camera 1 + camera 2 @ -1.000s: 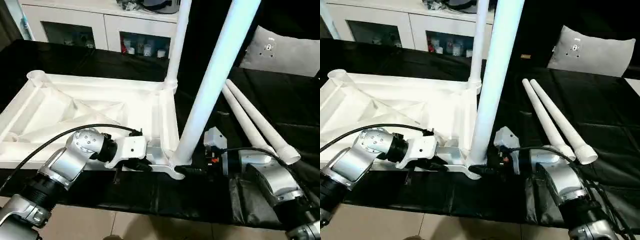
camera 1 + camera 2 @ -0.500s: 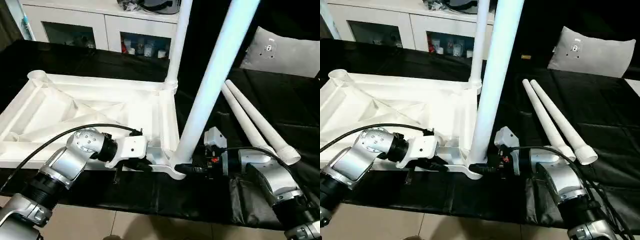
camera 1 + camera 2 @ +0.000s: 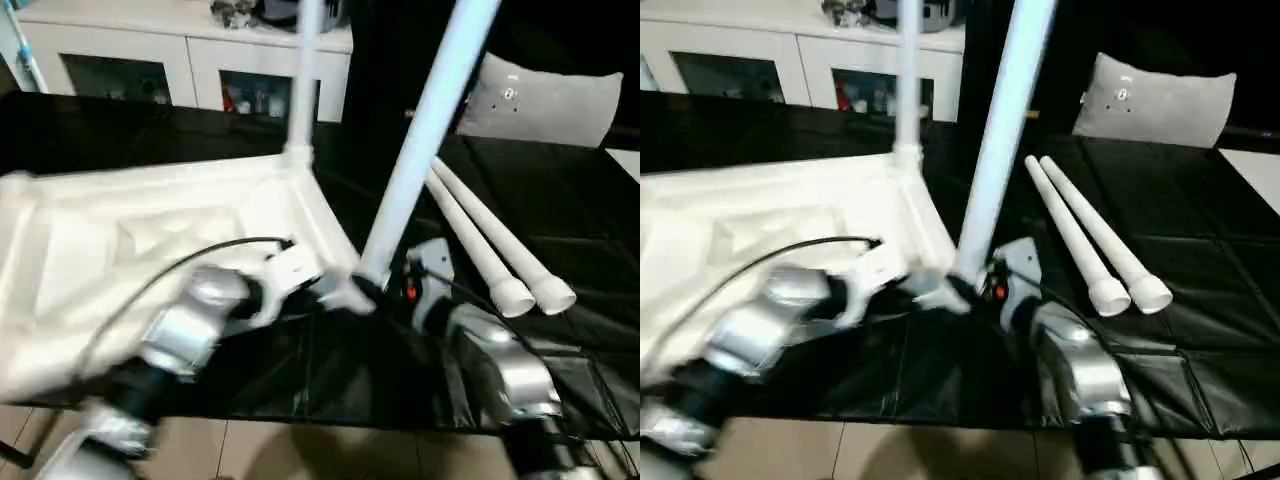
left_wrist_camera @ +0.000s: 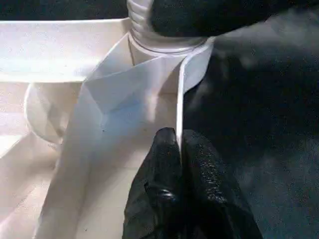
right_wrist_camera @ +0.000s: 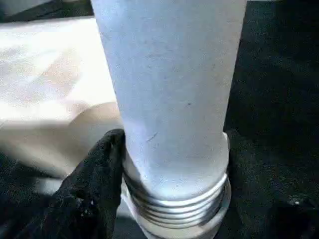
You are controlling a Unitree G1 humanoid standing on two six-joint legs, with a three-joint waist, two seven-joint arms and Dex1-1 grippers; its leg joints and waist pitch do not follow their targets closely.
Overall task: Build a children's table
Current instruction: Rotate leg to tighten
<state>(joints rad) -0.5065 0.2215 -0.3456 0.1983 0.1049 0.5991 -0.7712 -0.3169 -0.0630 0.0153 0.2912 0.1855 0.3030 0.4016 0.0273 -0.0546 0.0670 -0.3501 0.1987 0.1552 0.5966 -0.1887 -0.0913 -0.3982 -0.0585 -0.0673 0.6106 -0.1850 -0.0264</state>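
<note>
Left tool (image 4: 178, 149) pinches top's rim (image 4: 180, 104); right tool (image 5: 169, 164) clasps leg (image 5: 169, 89).

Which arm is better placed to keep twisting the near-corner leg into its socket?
The right. Its tool straddles the leg at the threaded base, while the left tool is pinched on the tabletop's rim, steadying it.
</note>
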